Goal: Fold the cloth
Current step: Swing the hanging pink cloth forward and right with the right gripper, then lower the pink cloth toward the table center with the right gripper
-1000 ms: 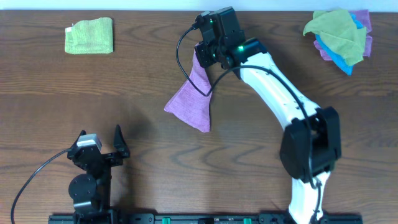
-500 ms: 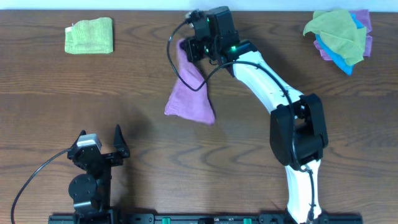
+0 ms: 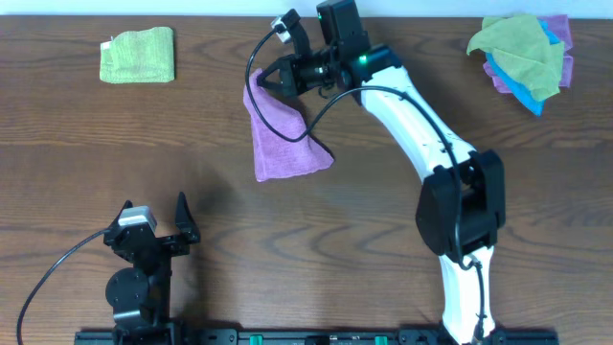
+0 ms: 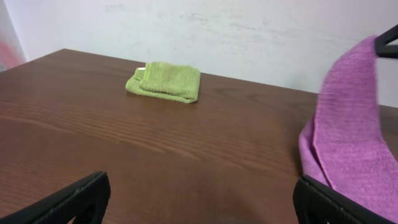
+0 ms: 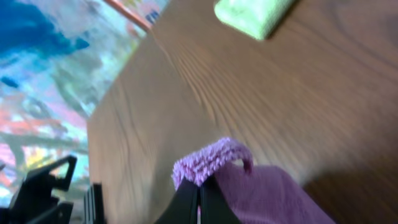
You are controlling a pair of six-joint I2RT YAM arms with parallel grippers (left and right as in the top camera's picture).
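Observation:
The lilac-purple cloth (image 3: 283, 139) lies in the upper middle of the table, folded over, its far corner lifted. My right gripper (image 3: 257, 80) is shut on that corner and holds it up; the pinched edge shows in the right wrist view (image 5: 208, 163). The cloth also fills the right edge of the left wrist view (image 4: 351, 140). My left gripper (image 3: 155, 222) is open and empty at the front left, its fingers wide apart (image 4: 199, 199), well short of the cloth.
A folded yellow-green cloth (image 3: 138, 55) lies at the back left and shows in the left wrist view (image 4: 165, 81) and the right wrist view (image 5: 252, 14). A pile of green, blue and purple cloths (image 3: 525, 53) sits at the back right.
My right gripper has carried the cloth's corner left and a little up, pulling the cloth over on itself into a squarer shape. The left arm has not moved.

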